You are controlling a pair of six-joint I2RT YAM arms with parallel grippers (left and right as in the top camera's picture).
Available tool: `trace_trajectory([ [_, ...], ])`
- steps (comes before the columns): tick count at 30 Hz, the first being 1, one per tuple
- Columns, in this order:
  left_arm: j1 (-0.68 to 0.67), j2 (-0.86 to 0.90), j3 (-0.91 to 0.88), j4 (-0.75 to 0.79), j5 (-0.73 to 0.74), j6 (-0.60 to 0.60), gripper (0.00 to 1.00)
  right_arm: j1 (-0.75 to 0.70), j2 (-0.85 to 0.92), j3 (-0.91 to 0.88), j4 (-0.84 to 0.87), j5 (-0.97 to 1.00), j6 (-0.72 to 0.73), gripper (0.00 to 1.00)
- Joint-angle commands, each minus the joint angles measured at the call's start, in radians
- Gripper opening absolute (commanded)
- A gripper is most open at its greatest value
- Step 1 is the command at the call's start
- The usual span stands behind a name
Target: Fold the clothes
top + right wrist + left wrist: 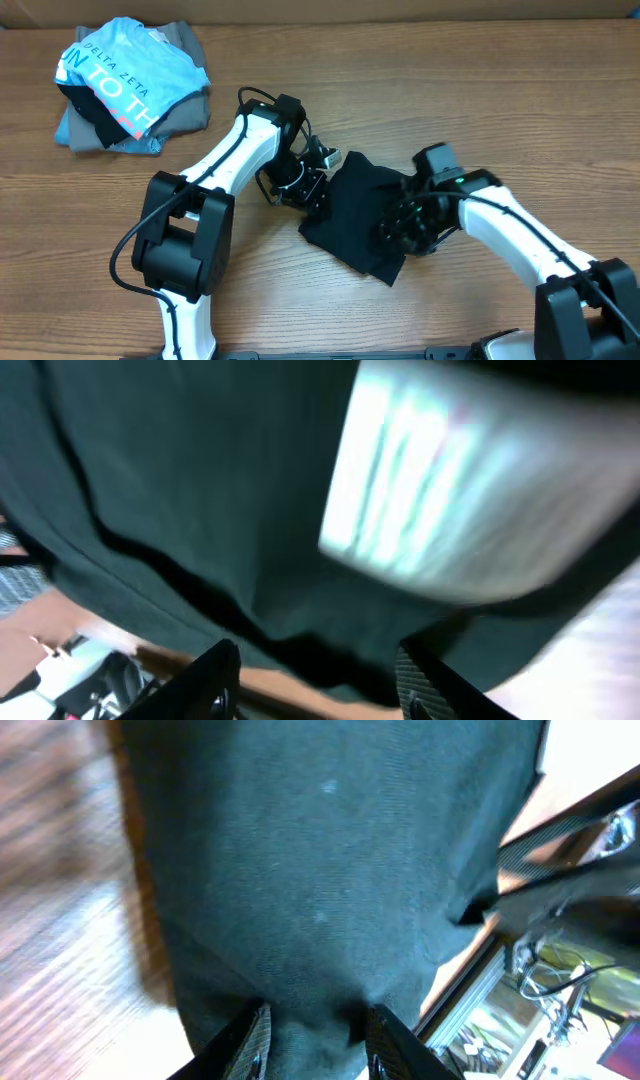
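The left tool (318,1045) pinches the black clothes (360,205), the right tool (318,680), grip unclear, at the opposite edge, apparently to lift a fold.

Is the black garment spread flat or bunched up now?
Bunched up. From overhead the black garment is a compact, creased, irregular heap, not laid out flat.

A plain black soft fabric garment (360,215) lies on the brown wooden table (300,300), right of centre, between the two grippers. The left gripper (312,185) sits at its left edge with cloth between the fingers, and the right gripper (405,228) at its right edge. Well apart, at the far left corner, a light blue printed shirt (125,65) lies on a grey folded garment (185,110).
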Motion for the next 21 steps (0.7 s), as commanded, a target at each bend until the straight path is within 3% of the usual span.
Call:
trace_trajectory([
  [1, -0.036, -0.003, -0.007, -0.01, 0.042, 0.019, 0.35, 0.043, -0.005, -0.022, 0.0, -0.026, 0.087, 0.55],
  [8, -0.083, -0.003, -0.007, -0.001, 0.034, 0.018, 0.35, 0.063, -0.005, -0.081, -0.009, -0.04, 0.15, 0.57],
  [11, -0.086, -0.003, -0.007, -0.005, 0.01, 0.014, 0.35, 0.052, -0.005, -0.091, -0.082, 0.056, 0.082, 0.58],
  [15, -0.086, -0.003, -0.007, -0.001, 0.0, 0.01, 0.35, 0.007, -0.014, -0.09, -0.085, 0.03, -0.001, 0.58],
  [17, -0.085, -0.003, -0.007, 0.005, -0.019, -0.01, 0.42, -0.024, -0.031, -0.09, -0.085, 0.029, -0.025, 0.58],
  [21, -0.086, -0.003, -0.007, 0.023, -0.032, -0.036, 0.44, -0.052, -0.044, -0.09, -0.093, -0.001, -0.058, 0.6],
])
